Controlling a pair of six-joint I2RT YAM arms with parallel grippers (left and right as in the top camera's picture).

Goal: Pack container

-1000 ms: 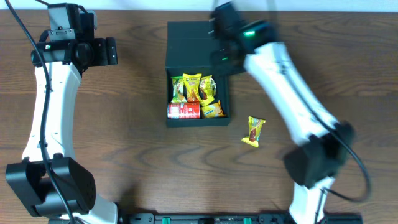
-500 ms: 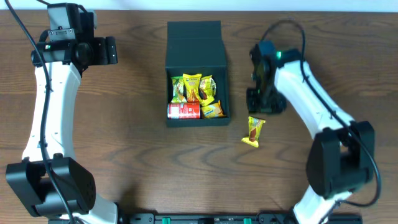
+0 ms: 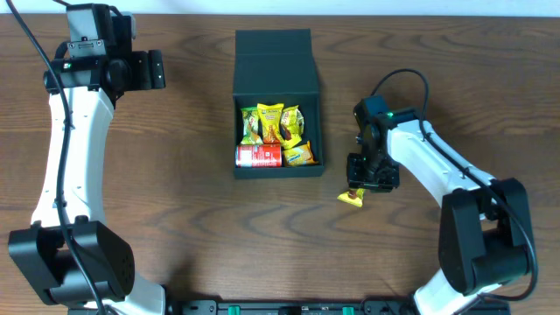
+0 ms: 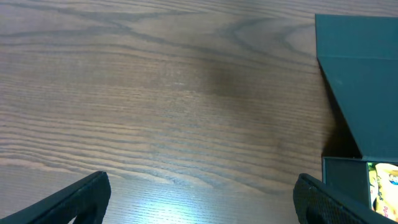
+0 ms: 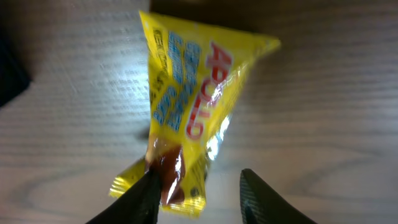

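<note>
**Fig. 1.** Dark teal-green, matte, square container at mid-worktop toward the far edge. Its flap lid is folded back, and inside are small yellow and green packets and 1 red can. A yellow foil snack packet, with red lettering legible as "APOL…", lies on the brown wood-grain worktop near the container's near right corner. The right end effector is partly spread, straddling the packet's end without pinching it. The left end effector is spread wide and empty over bare worktop left of the container.
</note>
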